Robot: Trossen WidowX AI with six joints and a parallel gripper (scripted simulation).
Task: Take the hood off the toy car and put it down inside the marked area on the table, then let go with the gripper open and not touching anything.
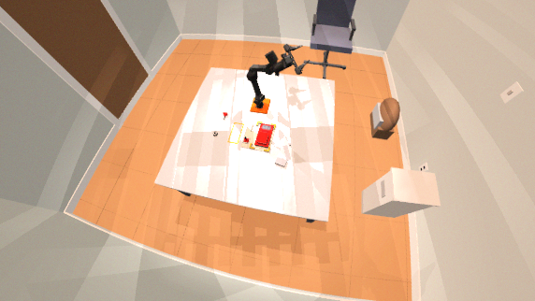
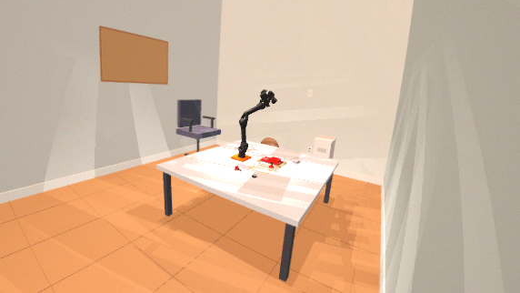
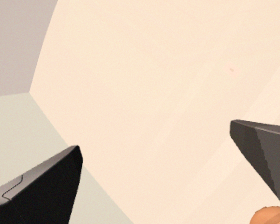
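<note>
Top view: toy car (image 1: 264,136) on worktop (image 1: 234,186), just beside yellow-outlined marked area (image 1: 236,133), hood not yet removed. Gripper (image 1: 291,56) raised well away from the car, fingers spread wide, holding nothing. Hood probably light, rigid, slick; best pinched across side edges.

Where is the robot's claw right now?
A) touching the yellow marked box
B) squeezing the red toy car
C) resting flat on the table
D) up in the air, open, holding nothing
D. The gripper is raised high above the far edge of the table, near the chair, its fingers spread wide with nothing between them, while the red toy car still sits on the table far below.
</note>
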